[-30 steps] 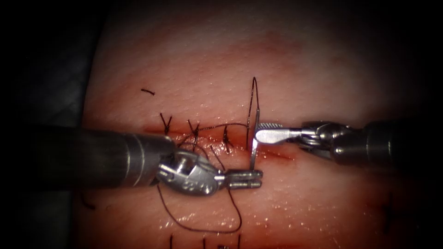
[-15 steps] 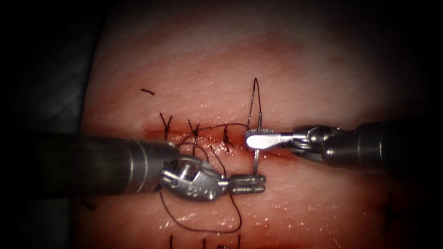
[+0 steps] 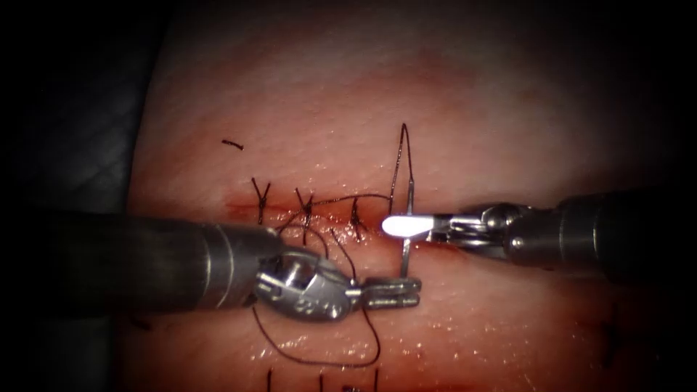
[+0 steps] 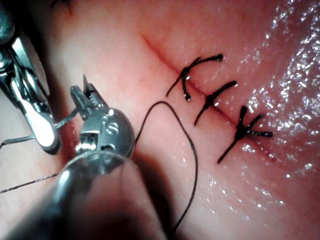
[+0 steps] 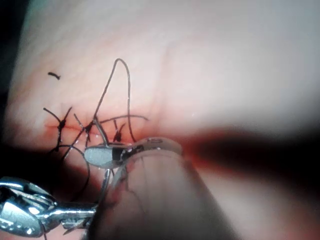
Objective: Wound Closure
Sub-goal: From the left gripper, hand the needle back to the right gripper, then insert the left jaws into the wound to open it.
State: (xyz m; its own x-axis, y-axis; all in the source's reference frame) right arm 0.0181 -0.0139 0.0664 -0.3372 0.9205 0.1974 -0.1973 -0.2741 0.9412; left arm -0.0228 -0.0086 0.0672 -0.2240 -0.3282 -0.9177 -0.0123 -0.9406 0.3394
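Both claws (closed) on needle (image 3: 407, 243)

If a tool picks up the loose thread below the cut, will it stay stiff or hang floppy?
Likely floppy: the thread lies in a slack loop on the tissue. Probably light, since it arches free above the cut. Possibly slippery, as the tissue glistens.

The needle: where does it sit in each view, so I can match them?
Endoscope: needle stands across the cut, between both claws.
Left wrist: needle beside the left claw.
Right wrist: needle under the right claw.
Shared landmark in endoscope and right wrist: the three knotted stitches.
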